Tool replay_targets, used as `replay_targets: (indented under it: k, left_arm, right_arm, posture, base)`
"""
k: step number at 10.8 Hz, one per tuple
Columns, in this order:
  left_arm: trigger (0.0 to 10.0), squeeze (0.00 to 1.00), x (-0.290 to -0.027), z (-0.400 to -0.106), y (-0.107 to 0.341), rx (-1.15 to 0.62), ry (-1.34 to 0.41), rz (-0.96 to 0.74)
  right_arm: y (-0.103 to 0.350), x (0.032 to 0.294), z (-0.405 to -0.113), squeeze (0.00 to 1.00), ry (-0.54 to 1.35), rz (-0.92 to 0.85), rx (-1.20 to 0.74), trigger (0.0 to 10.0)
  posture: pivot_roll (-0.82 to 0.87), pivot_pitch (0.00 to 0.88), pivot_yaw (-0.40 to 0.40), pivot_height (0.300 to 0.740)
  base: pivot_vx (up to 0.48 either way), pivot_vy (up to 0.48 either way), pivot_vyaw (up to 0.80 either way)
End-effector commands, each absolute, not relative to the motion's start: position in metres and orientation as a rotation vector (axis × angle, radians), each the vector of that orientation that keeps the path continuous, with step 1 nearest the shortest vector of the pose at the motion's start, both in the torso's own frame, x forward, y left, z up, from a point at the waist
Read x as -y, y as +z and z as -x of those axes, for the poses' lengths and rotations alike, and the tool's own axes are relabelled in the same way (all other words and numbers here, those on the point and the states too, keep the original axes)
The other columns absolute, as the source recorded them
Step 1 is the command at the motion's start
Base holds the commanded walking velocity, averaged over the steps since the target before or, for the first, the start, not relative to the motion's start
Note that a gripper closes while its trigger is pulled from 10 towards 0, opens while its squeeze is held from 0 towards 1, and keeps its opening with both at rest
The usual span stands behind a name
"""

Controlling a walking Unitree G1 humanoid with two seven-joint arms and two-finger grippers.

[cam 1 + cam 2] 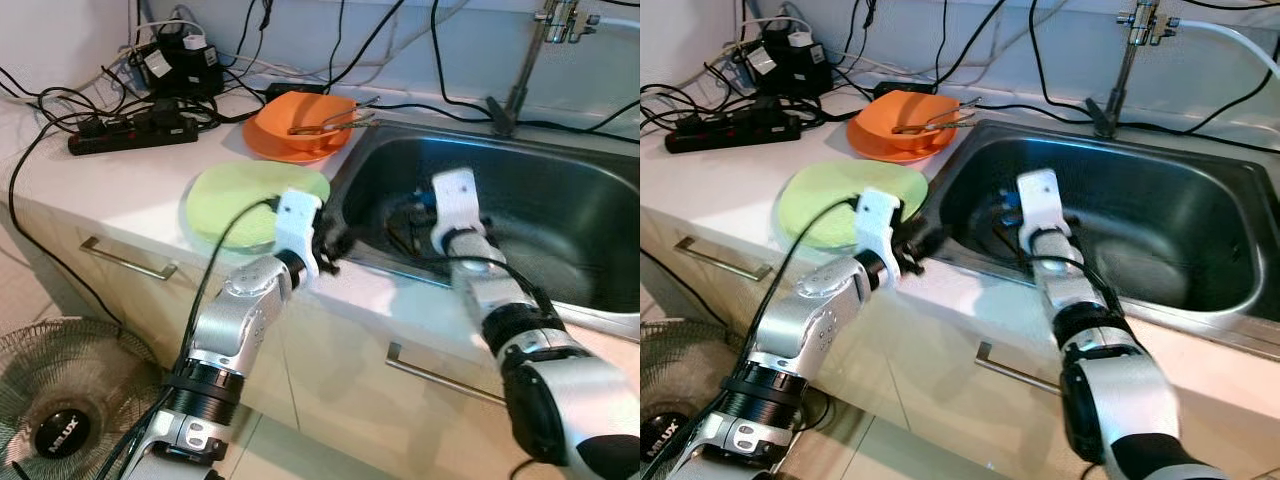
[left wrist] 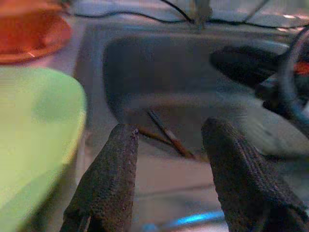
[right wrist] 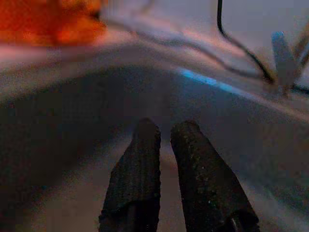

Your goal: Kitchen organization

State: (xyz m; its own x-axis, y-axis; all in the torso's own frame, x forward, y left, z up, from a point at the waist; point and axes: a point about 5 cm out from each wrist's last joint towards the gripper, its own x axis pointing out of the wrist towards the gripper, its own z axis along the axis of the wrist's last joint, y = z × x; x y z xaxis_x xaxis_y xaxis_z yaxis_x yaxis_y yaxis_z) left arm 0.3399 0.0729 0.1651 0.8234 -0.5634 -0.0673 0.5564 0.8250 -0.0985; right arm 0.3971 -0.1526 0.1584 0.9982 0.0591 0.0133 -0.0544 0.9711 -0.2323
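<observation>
Left gripper [image 2: 166, 159]: fingers apart and holding nothing, hovering at the sink's front-left corner, just beside the green plate [image 1: 240, 195].
Right gripper [image 3: 164, 145]: fingers drawn nearly together with only a thin gap and nothing visibly between them, reaching down inside the sink [image 1: 600, 215], near its left wall.
Chopsticks [image 2: 169, 137]: thin sticks lying on the sink floor, at 3 o'clock from the left gripper; probably the thing to collect.
Orange bowl [image 1: 300, 125]: on the counter at 11 o'clock from the sink, with utensils [image 1: 330, 122] resting across it.
Risk, collision: both arms crowd the same corner, so a careless reach could knock them together.
Risk, grip: the sticks lie flat on steel and could slide or roll from a pinch.
Risk, plate: the left wrist could nudge the green plate toward the counter edge.
</observation>
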Motion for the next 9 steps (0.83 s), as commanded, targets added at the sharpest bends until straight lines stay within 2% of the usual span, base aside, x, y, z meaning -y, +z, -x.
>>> replay_targets:
  k: [1,3,5,9]
  left_arm:
    - [10.0,0.00,-0.078,-0.345,0.172,-0.059,-0.560,0.050]
    - [10.0,0.00,-0.085,-0.349,0.183,0.037,-0.484,-0.021]
    - [10.0,0.00,-0.091,-0.348,0.186,0.092,-0.440,-0.055]
    - [10.0,0.00,-0.111,-0.336,0.176,0.175,-0.353,-0.196]
  right_arm:
    - [0.180,0.146,-0.402,0.00,0.077,0.206,0.110,10.0]
    - [0.206,0.135,-0.399,0.00,0.121,0.093,0.269,10.0]
    - [0.209,0.132,-0.389,0.00,0.135,-0.008,0.332,10.0]
    - [0.179,0.128,-0.356,0.00,0.152,-0.141,0.333,10.0]
  posture:
    - [0.17,0.009,0.062,0.740]
    - [0.17,0.021,0.060,0.740]
    - [0.15,0.009,0.064,0.740]
    - [0.14,0.000,0.065,0.740]
  base:
    - [0.000,0.000,0.00]
    - [0.000,0.000,0.00]
    - [0.000,0.000,0.00]
    - [0.000,0.000,0.00]
